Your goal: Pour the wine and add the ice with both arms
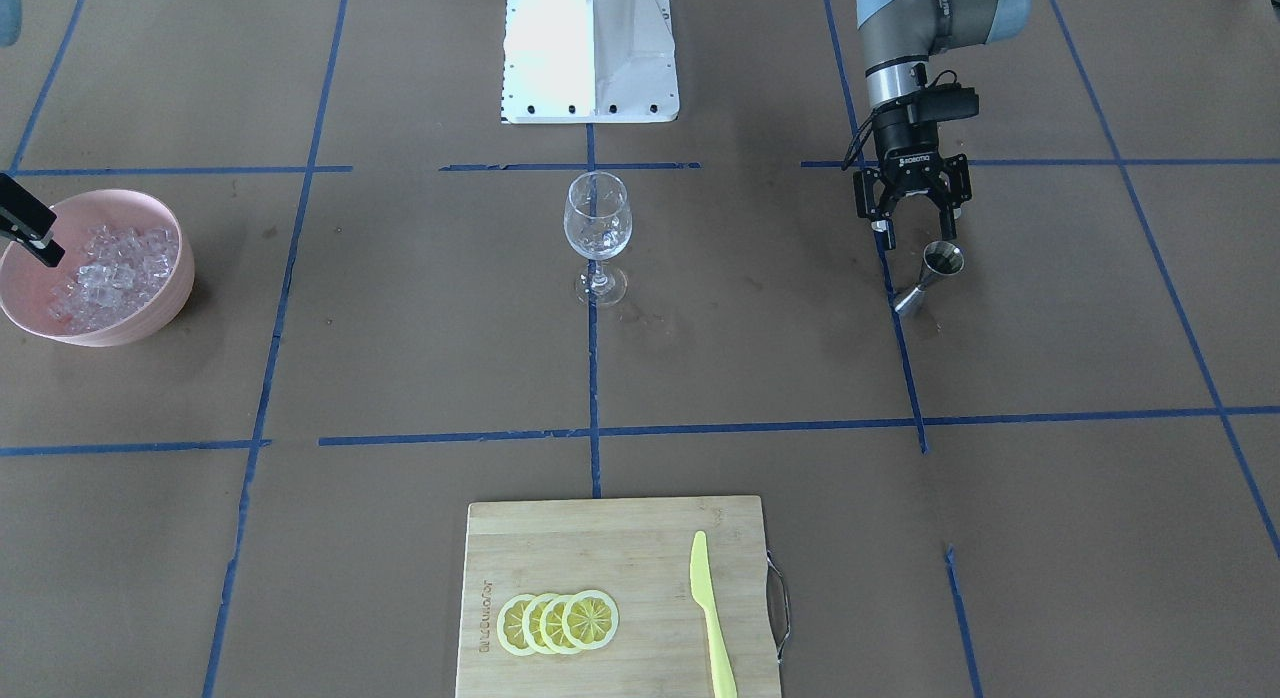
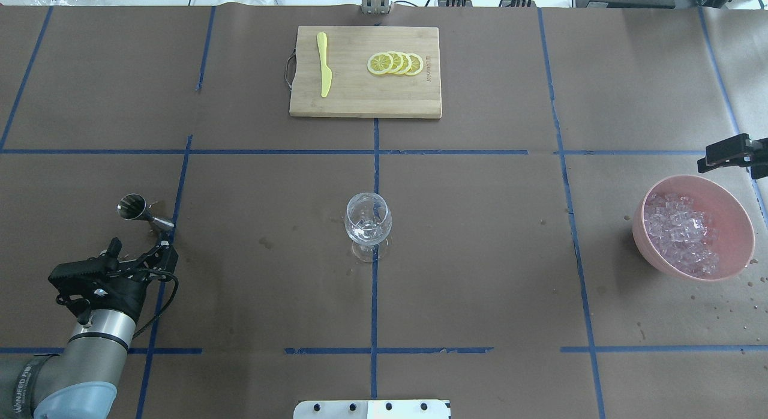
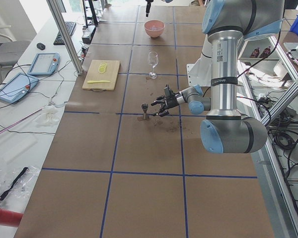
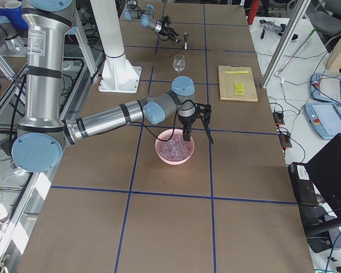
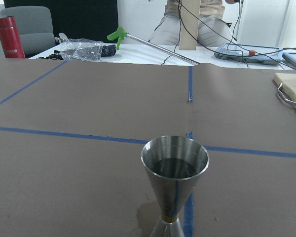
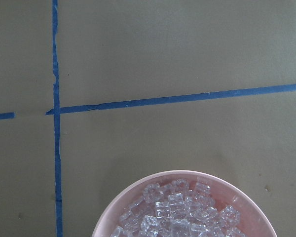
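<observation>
Four lemon slices (image 1: 558, 623) lie beyond the wine glass (image 1: 597, 223); ice (image 1: 115, 268) heaps clear, glinting beside it; left gripper (image 1: 915, 238) gapes released; right gripper (image 4: 198, 139) jaws: open

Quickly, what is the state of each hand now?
Left hand: open, holding nothing; the jigger stands free before it.
Right hand: open, holding nothing, above the ice bowl.

The left arm (image 2: 96, 341) is extended forward and held low; the left gripper (image 1: 912, 230) is tilted downward, jaws spread apart; the right arm (image 4: 102, 122) is stretched sideways; the right gripper (image 1: 30, 226) is pointed down, its jaws open.
</observation>
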Controlling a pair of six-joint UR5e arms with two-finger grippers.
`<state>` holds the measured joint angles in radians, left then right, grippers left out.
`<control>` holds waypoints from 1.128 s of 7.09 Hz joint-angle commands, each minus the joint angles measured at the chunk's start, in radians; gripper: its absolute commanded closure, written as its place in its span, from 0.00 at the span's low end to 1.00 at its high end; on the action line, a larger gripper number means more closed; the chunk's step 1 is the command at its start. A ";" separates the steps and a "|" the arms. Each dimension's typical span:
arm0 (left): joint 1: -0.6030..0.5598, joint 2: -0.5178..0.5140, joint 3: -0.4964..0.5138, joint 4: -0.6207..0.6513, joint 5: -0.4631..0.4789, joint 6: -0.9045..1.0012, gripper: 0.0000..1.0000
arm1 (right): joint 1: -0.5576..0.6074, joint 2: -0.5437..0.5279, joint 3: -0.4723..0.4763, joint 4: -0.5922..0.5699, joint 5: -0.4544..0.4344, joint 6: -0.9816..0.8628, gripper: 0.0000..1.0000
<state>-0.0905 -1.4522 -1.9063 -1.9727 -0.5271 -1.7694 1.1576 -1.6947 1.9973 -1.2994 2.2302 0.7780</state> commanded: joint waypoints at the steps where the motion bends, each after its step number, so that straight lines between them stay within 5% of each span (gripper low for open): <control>1: -0.015 -0.043 0.052 0.000 0.050 -0.002 0.19 | -0.004 -0.011 0.000 0.005 0.000 0.001 0.00; 5: -0.075 -0.097 0.137 0.000 0.062 -0.002 0.23 | -0.004 -0.011 0.002 0.006 0.003 0.000 0.00; 8: -0.080 -0.119 0.176 -0.002 0.062 -0.002 0.36 | -0.004 -0.011 0.003 0.006 0.003 0.000 0.00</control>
<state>-0.1685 -1.5661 -1.7395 -1.9737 -0.4648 -1.7717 1.1536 -1.7058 1.9992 -1.2931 2.2334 0.7778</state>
